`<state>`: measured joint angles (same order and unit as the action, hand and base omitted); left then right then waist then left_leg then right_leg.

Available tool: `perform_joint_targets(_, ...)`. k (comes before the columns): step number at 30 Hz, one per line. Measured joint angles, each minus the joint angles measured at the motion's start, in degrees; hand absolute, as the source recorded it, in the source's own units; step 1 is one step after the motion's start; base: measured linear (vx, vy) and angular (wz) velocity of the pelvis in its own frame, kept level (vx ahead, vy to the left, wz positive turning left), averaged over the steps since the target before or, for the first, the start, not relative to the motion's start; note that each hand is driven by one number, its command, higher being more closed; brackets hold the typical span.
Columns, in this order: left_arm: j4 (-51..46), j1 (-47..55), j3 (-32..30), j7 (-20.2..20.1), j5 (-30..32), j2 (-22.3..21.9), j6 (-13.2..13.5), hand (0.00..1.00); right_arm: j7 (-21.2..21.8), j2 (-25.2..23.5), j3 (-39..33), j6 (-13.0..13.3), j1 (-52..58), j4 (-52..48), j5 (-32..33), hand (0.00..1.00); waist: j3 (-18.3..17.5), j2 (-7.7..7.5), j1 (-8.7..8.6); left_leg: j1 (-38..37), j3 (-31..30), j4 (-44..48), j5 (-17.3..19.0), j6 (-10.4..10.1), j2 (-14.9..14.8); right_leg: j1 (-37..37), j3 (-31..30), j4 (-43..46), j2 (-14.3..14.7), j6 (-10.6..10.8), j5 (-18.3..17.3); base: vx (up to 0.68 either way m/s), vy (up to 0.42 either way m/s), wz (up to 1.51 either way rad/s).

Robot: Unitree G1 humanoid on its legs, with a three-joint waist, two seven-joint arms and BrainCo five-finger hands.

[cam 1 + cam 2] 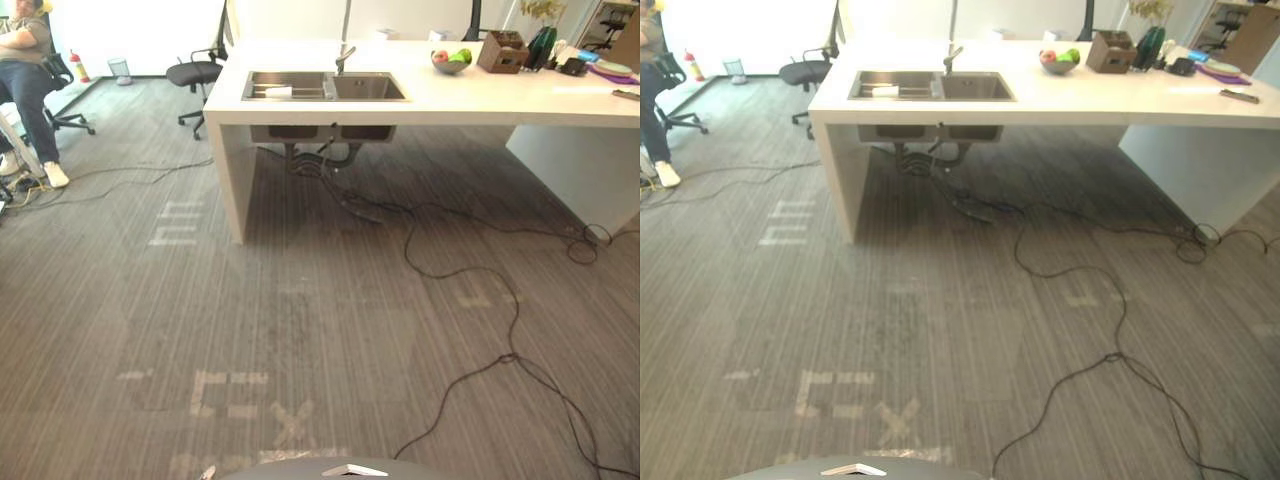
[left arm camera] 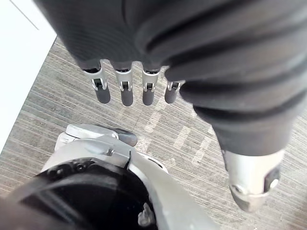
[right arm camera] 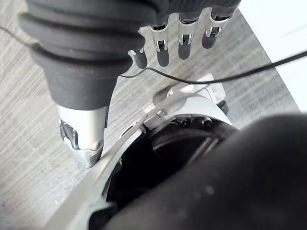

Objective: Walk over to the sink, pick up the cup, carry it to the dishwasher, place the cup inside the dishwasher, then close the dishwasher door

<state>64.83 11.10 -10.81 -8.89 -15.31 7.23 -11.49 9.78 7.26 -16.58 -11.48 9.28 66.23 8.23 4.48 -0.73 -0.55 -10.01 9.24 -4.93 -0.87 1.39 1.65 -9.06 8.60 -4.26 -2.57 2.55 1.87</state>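
Observation:
A steel double sink [image 1: 368, 88] is set in a white counter [image 1: 480, 98] across the carpet, well ahead of me, with a faucet [image 1: 344, 55] behind it. A small pale object [image 1: 278, 91] lies in the left basin; it is too small to tell whether it is the cup. My left hand [image 2: 124, 91] hangs over the carpet with straight fingers and holds nothing. My right hand [image 3: 163, 48] hangs the same way, fingers straight and empty.
Black cables [image 1: 470, 290] trail over the carpet between me and the counter. A person [image 1: 25, 60] sits at the far left, and a black office chair [image 1: 195, 75] stands by the counter's left end. A fruit bowl [image 1: 450, 60] and a wooden box [image 1: 502, 52] stand on the counter.

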Motion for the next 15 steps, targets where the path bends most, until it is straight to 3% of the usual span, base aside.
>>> perform_joint_targets(9,-1.28,-0.38,4.73,1.79,4.46,0.66,4.21,0.0,-6.72,0.67,7.15,6.58,-2.96,-0.54,-11.41,0.0,0.8,0.03,0.59,-0.16,-1.29,-0.04,0.01,-0.34,-0.04,-0.97,1.26,-0.15,-0.07,0.23,-0.54,-0.06,-0.018,0.08)
perform_joint_targets(15,-1.3,-0.25,6.26,2.78,5.59,0.75,7.49,0.0,-12.66,0.11,7.58,13.14,-2.01,-1.89,-19.87,0.0,1.02,0.13,0.39,-0.07,-1.19,-0.04,0.22,-0.14,-0.02,-0.91,1.07,-0.46,-0.13,-0.18,-0.83,-0.03,0.002,-0.03)
